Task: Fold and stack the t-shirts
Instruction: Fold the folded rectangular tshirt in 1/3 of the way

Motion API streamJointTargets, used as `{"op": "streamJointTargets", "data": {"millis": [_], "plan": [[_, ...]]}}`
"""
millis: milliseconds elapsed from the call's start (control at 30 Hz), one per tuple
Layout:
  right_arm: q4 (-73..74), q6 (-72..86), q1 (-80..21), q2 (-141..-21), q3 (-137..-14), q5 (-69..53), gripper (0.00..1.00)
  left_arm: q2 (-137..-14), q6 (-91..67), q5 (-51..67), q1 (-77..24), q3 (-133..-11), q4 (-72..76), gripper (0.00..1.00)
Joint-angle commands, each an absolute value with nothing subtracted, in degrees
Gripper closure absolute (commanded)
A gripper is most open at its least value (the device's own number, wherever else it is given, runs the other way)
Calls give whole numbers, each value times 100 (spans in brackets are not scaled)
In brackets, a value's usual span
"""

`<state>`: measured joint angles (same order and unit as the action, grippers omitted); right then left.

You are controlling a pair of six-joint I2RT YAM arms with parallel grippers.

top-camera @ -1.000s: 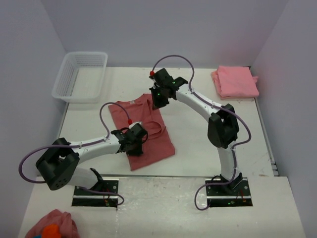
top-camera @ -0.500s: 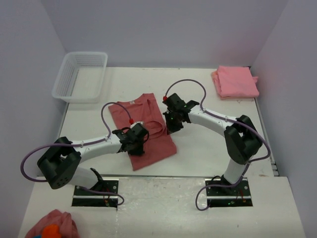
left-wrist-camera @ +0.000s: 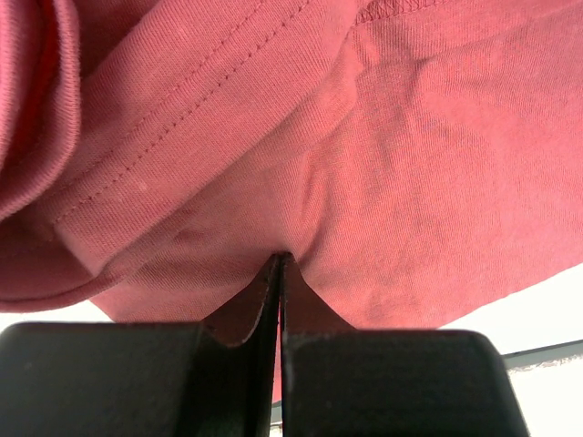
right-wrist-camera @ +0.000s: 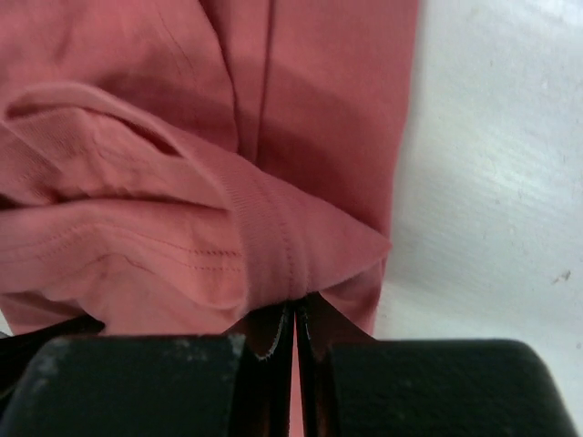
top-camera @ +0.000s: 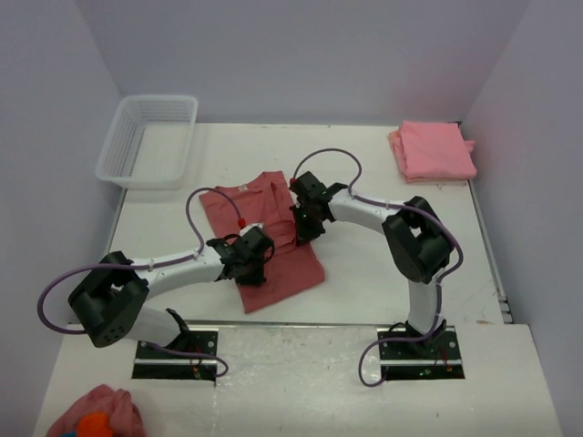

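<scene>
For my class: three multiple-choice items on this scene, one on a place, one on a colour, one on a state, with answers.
1. Where does the folded pink t-shirt lie? A far right B near left C between the arms
2. The basket is: A black B white C blue
3. The left claw is: A open B shut on nothing C shut on the red t-shirt
Answers: A, it lies at the far right edge; B, white mesh; C, cloth pinched in its closed jaws.
</scene>
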<state>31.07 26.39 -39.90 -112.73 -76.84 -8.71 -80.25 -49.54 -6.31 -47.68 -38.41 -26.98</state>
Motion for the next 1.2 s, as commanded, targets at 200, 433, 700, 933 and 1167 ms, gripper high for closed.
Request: {"op": "streamJointTargets", "data": {"millis": [200, 433, 700, 933, 1167], "plan": [[3155, 2540, -3938, -11908, -9076, -967, 100, -8569, -5159, -431, -5018, -3516, -2795, 100], [3944, 2338, -3604, -12813, -10975, -871, 100, -8604, -5159, -413, -5080, -3516, -2795, 100], [4386, 2118, -3507, -11700, -10569, -790, 100, -8307, -5168, -720, -5141, -3814, -3111, 100], [3323, 2399, -3656, -10240, -7904, -1161, 100, -8033, -5195, -1388, -5370, -5016, -4103, 100], [2769, 2715, -4043, -9695, -6549, -1221, 100, -8015, -5080, -1468, -5432, -5721, -4368, 100]]}}
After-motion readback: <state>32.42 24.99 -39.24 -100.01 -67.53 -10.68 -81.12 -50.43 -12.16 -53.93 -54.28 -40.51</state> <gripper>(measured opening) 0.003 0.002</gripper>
